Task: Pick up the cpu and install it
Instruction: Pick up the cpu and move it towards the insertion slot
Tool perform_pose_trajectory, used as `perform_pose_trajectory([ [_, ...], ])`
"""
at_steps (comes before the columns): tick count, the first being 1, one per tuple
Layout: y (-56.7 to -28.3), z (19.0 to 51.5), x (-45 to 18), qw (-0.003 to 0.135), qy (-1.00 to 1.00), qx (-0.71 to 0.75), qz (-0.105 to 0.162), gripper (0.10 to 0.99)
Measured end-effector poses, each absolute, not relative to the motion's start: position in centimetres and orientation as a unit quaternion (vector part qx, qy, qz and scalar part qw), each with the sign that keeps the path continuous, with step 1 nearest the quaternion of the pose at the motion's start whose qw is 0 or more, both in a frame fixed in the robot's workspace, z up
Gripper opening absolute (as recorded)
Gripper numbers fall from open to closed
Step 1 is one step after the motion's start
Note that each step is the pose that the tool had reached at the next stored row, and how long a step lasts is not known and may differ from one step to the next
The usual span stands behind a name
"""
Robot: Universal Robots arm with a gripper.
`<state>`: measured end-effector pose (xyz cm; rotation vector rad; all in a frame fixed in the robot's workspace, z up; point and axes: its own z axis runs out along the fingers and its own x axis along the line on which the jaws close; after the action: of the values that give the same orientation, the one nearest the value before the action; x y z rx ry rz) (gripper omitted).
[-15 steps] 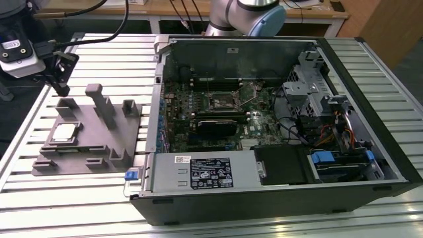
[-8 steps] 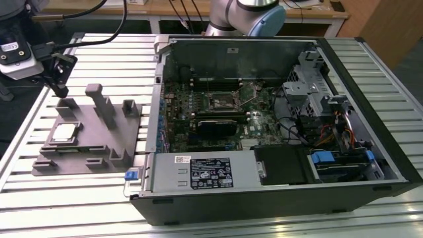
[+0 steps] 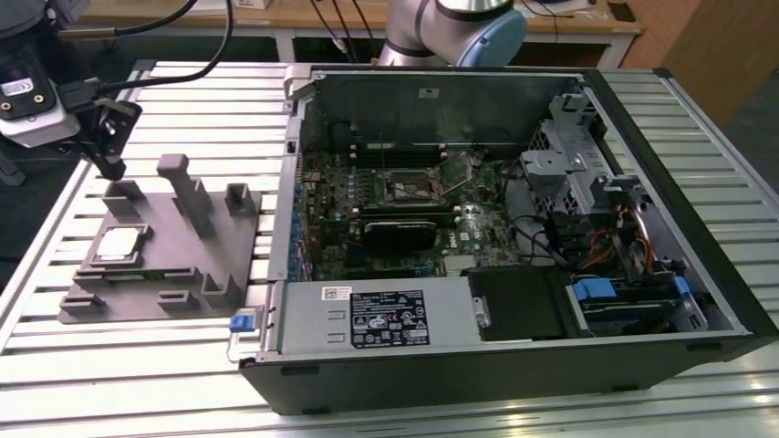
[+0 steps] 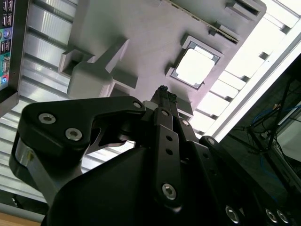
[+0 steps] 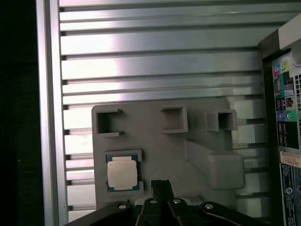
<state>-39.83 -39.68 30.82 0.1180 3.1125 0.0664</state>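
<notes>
Exterior view: the pincer (image 3: 112, 169) hangs over the grey fixture (image 3: 182, 269) on the slatted table (image 3: 134, 374), to the exterior view's left of an open computer case (image 3: 439, 96). The cpu (image 3: 119, 245) lies flat in a fixture pocket.

Second wrist view: the pincer (image 4: 165, 92) appears clenched on nothing, clear of the cpu (image 4: 195, 66).

First wrist view: the cpu (image 5: 122, 173) sits near the pincer (image 5: 160, 183) tips.

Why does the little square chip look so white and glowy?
In the second wrist view, light bounces off the cpu and washes its metal top out to plain white. In the first wrist view it is pale too, and the table slats glare in bright stripes. In the exterior view it looks a softer silver-grey.
</notes>
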Motion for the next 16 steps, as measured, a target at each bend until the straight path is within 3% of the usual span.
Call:
perform_pose_trajectory([
  [16, -39.68, 30.62, -40.40, 0.013, 0.999, 0.038, 0.021, 0.106],
])
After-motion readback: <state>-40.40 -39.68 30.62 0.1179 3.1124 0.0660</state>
